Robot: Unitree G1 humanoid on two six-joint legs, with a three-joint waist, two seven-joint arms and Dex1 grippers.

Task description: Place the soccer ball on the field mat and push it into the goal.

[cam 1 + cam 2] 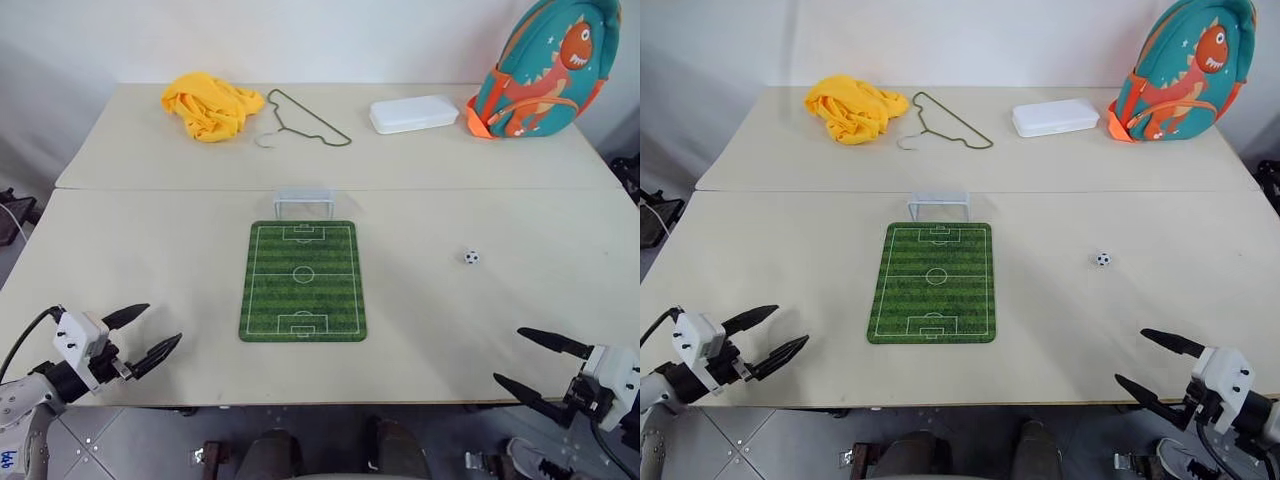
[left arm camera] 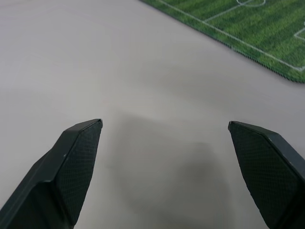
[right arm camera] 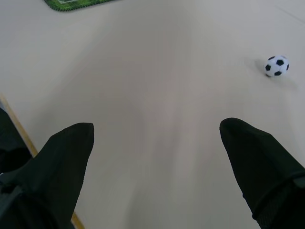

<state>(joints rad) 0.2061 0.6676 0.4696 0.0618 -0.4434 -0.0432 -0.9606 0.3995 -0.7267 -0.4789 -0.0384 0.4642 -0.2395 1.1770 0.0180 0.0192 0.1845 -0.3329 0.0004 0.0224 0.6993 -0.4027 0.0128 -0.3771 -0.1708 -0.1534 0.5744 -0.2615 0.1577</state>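
Observation:
The tiny black-and-white soccer ball rests on the bare table, to the right of the green field mat and apart from it. At the mat's far end stands the small translucent white goal. My left gripper hovers open over the table's near left corner, left of the mat, with nothing between its fingers. Over the near right edge my right gripper is open and empty too, well short of the ball. A corner of the mat shows in the left wrist view.
Along the far side of the table lie a yellow cloth, a wire hanger, a white oblong box and a teal dinosaur backpack. A seam runs across the table behind the goal.

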